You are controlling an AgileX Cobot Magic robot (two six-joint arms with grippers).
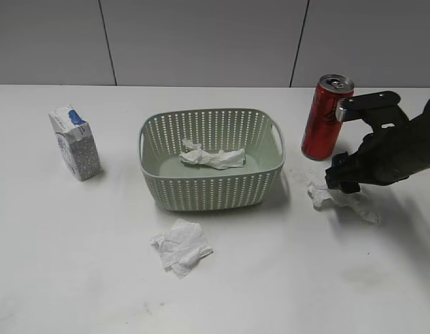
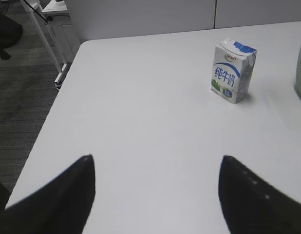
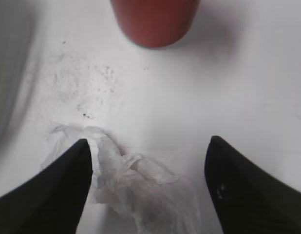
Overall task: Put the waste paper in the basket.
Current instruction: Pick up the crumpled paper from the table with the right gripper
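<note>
progress: one wad of waste paper (image 1: 213, 158) lies inside the basket (image 1: 209, 189); two remain on the table (image 1: 90, 264), so we judge the task roughly a third done.

waste paper, three counted: one in the basket; one (image 1: 181, 246) on the table just in front of it; one (image 1: 340, 198) to its right, near the red can (image 1: 326, 117).

basket, one: pale green, slotted, mid-table.

milk carton (image 1: 74, 142), one: left of the basket, no part of our task.

right gripper (image 3: 148, 161): spread wide, low over the right-hand wad, fingers straddling it, nothing pinched yet.

left gripper (image 2: 155, 180): spread, empty, above bare table, well apart from any paper.
</note>
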